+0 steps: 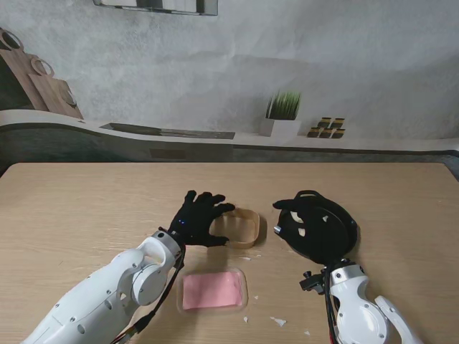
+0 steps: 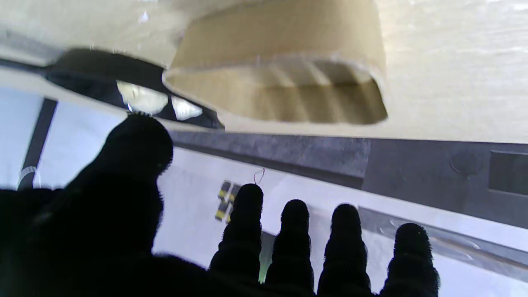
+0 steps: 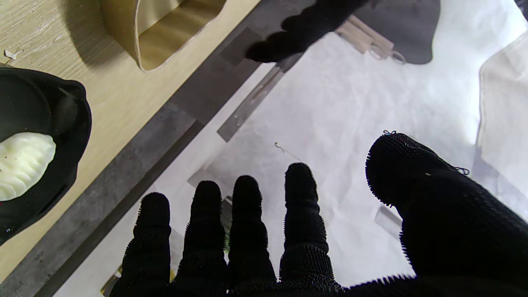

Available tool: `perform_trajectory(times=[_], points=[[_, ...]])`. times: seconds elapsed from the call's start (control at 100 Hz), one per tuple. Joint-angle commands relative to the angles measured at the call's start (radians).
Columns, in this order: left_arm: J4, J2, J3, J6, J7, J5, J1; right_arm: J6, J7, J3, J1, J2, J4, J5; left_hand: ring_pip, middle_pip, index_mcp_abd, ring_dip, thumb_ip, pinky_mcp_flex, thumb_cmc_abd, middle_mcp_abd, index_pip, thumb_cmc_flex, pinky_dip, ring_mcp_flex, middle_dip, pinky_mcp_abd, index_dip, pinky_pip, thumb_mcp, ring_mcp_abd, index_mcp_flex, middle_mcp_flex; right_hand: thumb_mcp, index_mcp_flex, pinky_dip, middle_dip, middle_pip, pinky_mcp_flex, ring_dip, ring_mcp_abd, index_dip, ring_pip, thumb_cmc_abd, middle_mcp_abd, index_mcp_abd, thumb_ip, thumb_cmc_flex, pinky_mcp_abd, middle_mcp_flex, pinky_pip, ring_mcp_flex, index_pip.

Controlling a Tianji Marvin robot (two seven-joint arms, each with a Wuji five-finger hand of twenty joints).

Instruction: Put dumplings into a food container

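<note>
The table (image 1: 72, 208) is seen from the stand cam. Near the middle sits a tan food box (image 1: 242, 228), and it looks empty inside. The left hand (image 1: 198, 218), in a black glove, is laid at the box's left side w/ fingers spread at the far-left rim. No grip on the box can be told for sure. In the left wrist cam the fingers (image 2: 243, 231) are seen straight and apart, nothing between them, and the box (image 2: 280, 70) is seen just ahead of them.

To the right of the box, close by but not touching, a black round plate (image 1: 337, 236) is seen. The right hand (image 1: 301, 215) is held over the plate's left part. In the right wrist cam its fingers (image 3: 301, 206) are seen spread wide, holding nothing. A white dumpling (image 3: 22, 163) is seen lying in the plate (image 3: 70, 119) in that cam. Two pale dumplings (image 2: 144, 98) are also seen in the plate thru the left wrist cam.

Nearer to me than the box, a clear lid w/ a pink sheet (image 1: 212, 290) is laid flat on the table. A few small white bits (image 1: 278, 322) are scattered near it.
</note>
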Motion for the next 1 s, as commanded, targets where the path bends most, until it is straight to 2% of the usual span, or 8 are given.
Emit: perform_trajectory(times=[0.0,0.07,0.28,0.31,0.45,0.58,0.64,0.99], points=[[-0.039,0.002,-0.021,0.007,0.006,-0.023,0.040,0.006,0.019,-0.009,-0.009,-0.005,-0.010,-0.003,-0.110,-0.061,0.004,-0.062,0.037,-0.029,0.065,0.024,-0.035,-0.010,-0.033,-0.054,-0.028,-0.036,-0.016,-0.045,-0.073,-0.040,-0.060,-0.037,0.018,0.002,0.001,0.002,0.005,0.003,0.006,-0.011,0.007,0.000,-0.010,-0.002,-0.002,0.018,-0.006,-0.018,0.004,-0.002,0.010,-0.005],[-0.082,-0.001,-0.081,-0.004,0.021,-0.046,0.101,0.010,0.021,-0.013,-0.011,-0.005,-0.015,-0.006,-0.160,-0.079,-0.001,-0.057,0.046,-0.050,0.107,-0.010,-0.053,0.003,-0.061,-0.069,-0.017,-0.049,-0.017,-0.061,-0.152,-0.057,-0.083,-0.041,0.017,-0.002,0.001,0.002,0.005,0.004,0.006,-0.012,0.007,0.000,-0.011,-0.001,-0.005,0.018,-0.007,-0.017,0.003,-0.001,0.011,-0.005],[-0.180,-0.027,-0.257,-0.069,0.064,-0.240,0.292,0.022,0.026,-0.026,-0.015,-0.003,-0.026,-0.010,-0.155,-0.082,0.015,-0.032,0.049,-0.038,0.172,-0.001,-0.071,0.028,-0.061,-0.068,-0.005,-0.039,-0.021,-0.047,-0.236,-0.038,-0.070,-0.041,0.016,-0.009,0.000,0.002,0.005,0.003,0.006,-0.011,0.008,0.000,-0.011,0.000,-0.006,0.019,-0.006,-0.017,0.002,-0.002,0.010,-0.003],[-0.186,-0.029,-0.280,-0.089,0.063,-0.265,0.313,0.024,0.025,-0.027,-0.015,-0.003,-0.025,-0.010,-0.141,-0.078,0.014,-0.027,0.058,-0.024,0.189,-0.004,-0.075,0.060,-0.054,-0.060,-0.005,-0.037,-0.023,-0.038,-0.293,-0.034,-0.055,-0.039,0.017,-0.007,0.000,0.002,0.006,0.005,0.006,-0.010,0.009,0.000,-0.013,0.000,-0.006,0.019,-0.005,-0.017,0.002,-0.001,0.010,-0.002],[-0.183,-0.027,-0.361,-0.147,0.044,-0.306,0.368,0.031,0.028,-0.032,-0.014,-0.002,-0.026,-0.011,-0.124,-0.065,0.021,-0.030,0.064,0.031,0.214,-0.005,-0.082,0.041,-0.045,-0.033,-0.007,0.000,-0.027,-0.015,-0.327,-0.018,-0.045,-0.034,0.016,-0.010,0.000,0.002,0.005,0.003,0.006,-0.010,0.009,-0.001,-0.011,-0.002,-0.005,0.019,-0.006,-0.018,0.001,-0.002,0.008,-0.001],[-0.170,-0.042,-0.386,-0.182,0.044,-0.436,0.390,0.036,0.033,-0.036,-0.017,-0.001,-0.032,-0.015,-0.107,-0.032,0.038,-0.043,0.078,0.063,0.187,0.016,-0.089,0.063,-0.058,-0.020,-0.001,0.048,-0.034,-0.021,-0.329,0.011,-0.022,-0.028,0.016,-0.011,0.001,0.002,0.006,0.005,0.007,-0.008,0.009,0.001,-0.012,0.000,-0.004,0.019,-0.007,-0.016,0.002,-0.001,0.011,-0.001],[-0.180,-0.040,-0.398,-0.193,-0.002,-0.495,0.400,0.038,0.036,-0.038,-0.017,0.000,-0.032,-0.018,-0.105,-0.026,0.032,-0.046,0.080,0.064,0.181,0.020,-0.093,0.069,-0.062,-0.020,-0.001,0.050,-0.036,-0.024,-0.325,0.012,-0.025,-0.028,0.015,-0.011,0.000,0.002,0.005,0.004,0.006,-0.010,0.008,0.000,-0.011,0.000,-0.005,0.019,-0.007,-0.016,0.001,-0.001,0.009,-0.001],[-0.175,-0.039,-0.401,-0.214,-0.010,-0.513,0.409,0.064,0.047,-0.040,-0.022,0.004,-0.042,-0.031,-0.084,0.005,0.052,-0.049,0.076,0.074,0.170,0.032,-0.082,0.071,-0.073,-0.009,0.001,0.059,-0.037,-0.025,-0.308,0.022,-0.008,-0.017,0.017,-0.025,0.001,0.002,0.006,-0.004,0.006,0.000,0.007,-0.002,-0.025,0.011,0.004,0.019,0.008,-0.020,-0.010,-0.003,-0.001,-0.002]])
